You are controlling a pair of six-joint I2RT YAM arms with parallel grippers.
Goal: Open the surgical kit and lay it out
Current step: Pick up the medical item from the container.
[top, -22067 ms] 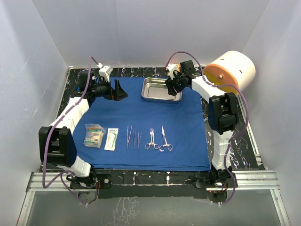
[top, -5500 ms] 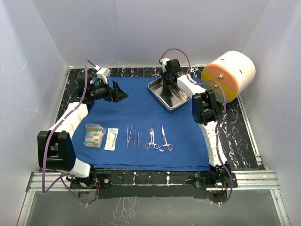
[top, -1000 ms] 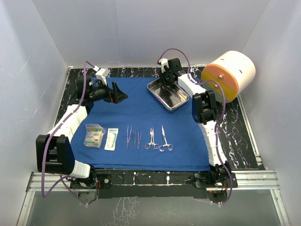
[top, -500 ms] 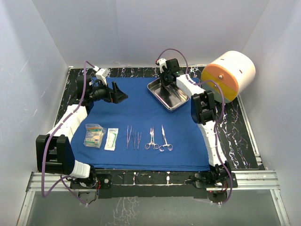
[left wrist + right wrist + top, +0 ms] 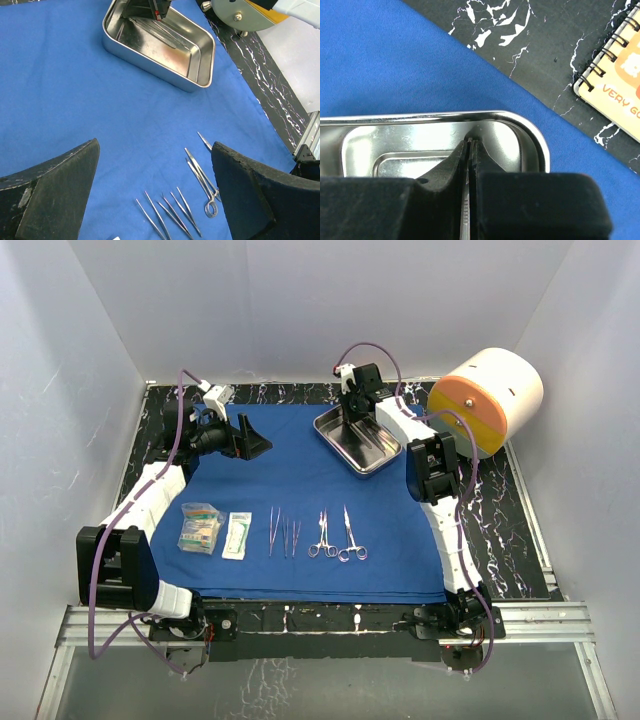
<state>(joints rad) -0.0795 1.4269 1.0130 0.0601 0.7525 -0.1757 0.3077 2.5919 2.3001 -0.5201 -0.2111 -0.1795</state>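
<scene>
The royal-blue cloth [image 5: 300, 480] lies spread over the table. At its far right the steel tray [image 5: 372, 462] sits askew. My right gripper [image 5: 350, 422] reaches down into the tray's far corner and is shut on a slender ribbed steel instrument [image 5: 468, 210] pinched between its fingers [image 5: 470, 140]. That instrument slants across the tray floor [image 5: 152, 31]. My left gripper [image 5: 255, 438] hovers open over the cloth's far left, nothing between its fingers [image 5: 155, 150]. Forceps [image 5: 284, 533], two clamps [image 5: 337, 537] and two clear packets [image 5: 200, 527] lie in a row near the front.
A big white-and-orange cylinder [image 5: 487, 398] rests at the right rear, off the cloth. An orange spiral-bound pad [image 5: 620, 90] lies on the black marbled table beyond the tray. White walls enclose three sides.
My right gripper's fingers have closed on the steel instrument in the tray. The left arm has not moved.
</scene>
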